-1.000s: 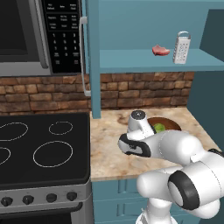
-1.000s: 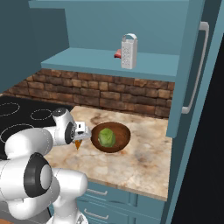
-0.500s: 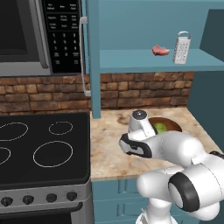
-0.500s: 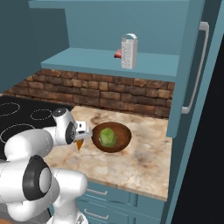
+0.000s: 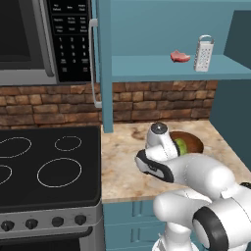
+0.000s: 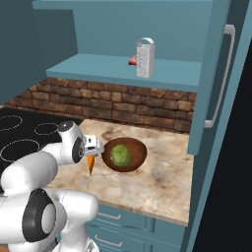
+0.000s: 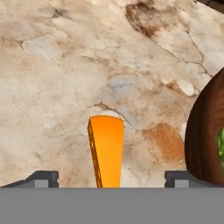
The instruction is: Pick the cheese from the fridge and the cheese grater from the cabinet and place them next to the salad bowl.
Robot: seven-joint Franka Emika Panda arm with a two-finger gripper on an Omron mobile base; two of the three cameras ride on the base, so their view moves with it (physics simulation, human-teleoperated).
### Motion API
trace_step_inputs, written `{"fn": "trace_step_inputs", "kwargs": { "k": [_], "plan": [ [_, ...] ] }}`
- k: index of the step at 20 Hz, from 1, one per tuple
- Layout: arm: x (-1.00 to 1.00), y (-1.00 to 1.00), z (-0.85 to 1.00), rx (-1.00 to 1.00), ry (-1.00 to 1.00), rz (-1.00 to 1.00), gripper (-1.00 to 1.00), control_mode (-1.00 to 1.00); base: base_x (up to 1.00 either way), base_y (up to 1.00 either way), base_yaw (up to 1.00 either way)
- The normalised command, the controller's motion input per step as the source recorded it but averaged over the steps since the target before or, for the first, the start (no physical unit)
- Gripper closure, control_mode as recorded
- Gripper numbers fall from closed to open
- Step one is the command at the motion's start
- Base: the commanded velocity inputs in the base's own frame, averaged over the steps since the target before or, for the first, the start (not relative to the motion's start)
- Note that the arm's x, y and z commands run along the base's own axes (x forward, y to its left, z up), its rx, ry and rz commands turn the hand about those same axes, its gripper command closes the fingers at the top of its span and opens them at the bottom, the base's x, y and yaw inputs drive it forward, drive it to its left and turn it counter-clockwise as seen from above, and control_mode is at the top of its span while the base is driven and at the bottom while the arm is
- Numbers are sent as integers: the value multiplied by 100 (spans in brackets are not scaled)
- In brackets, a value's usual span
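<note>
The cheese (image 7: pixel 106 153), a small orange wedge, stands on the marble counter just left of the salad bowl (image 6: pixel 129 156), a dark wooden bowl with a green lettuce head (image 6: pixel 119 154). My gripper (image 7: pixel 111 178) hangs right over the wedge, open, with its fingertips (image 7: pixel 41 178) wide apart on either side and not touching it. From the right base camera the cheese (image 6: pixel 90 164) shows under the gripper (image 6: pixel 93 149). The silver cheese grater (image 5: pixel 203 53) stands upright on the shelf of the open teal cabinet (image 5: pixel 162 68). The fridge (image 6: pixel 236 192) is the black mass at the far right.
A pinkish-red lump of meat (image 5: pixel 180 56) lies on the shelf left of the grater. The open cabinet door (image 6: pixel 216 83) hangs over the counter's right end. A black stove (image 5: pixel 44 166) and microwave (image 5: pixel 29 39) are to the left, a brick wall behind.
The jaws have opened wide and let go of the cheese, which stays on the counter beside the bowl. The arm has hardly moved.
</note>
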Motion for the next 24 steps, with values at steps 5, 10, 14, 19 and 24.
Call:
{"fn": "trace_step_inputs", "kwargs": {
  "k": [5, 10, 14, 19, 24],
  "plan": [
    [-14, -6, 29, 0, -5, 0, -100, -100, 0, 0, 0],
    [-17, -20, 31, 3, -7, 0, -100, -100, 0, 0, 0],
    [-13, -21, 35, 4, -9, 0, -100, -100, 0, 0, 0],
    [-9, -22, 40, 0, -6, -6, -100, -100, 0, 0, 0],
    [-7, -22, 44, 3, -6, -11, -100, -100, 0, 0, 0]
  ]
}}
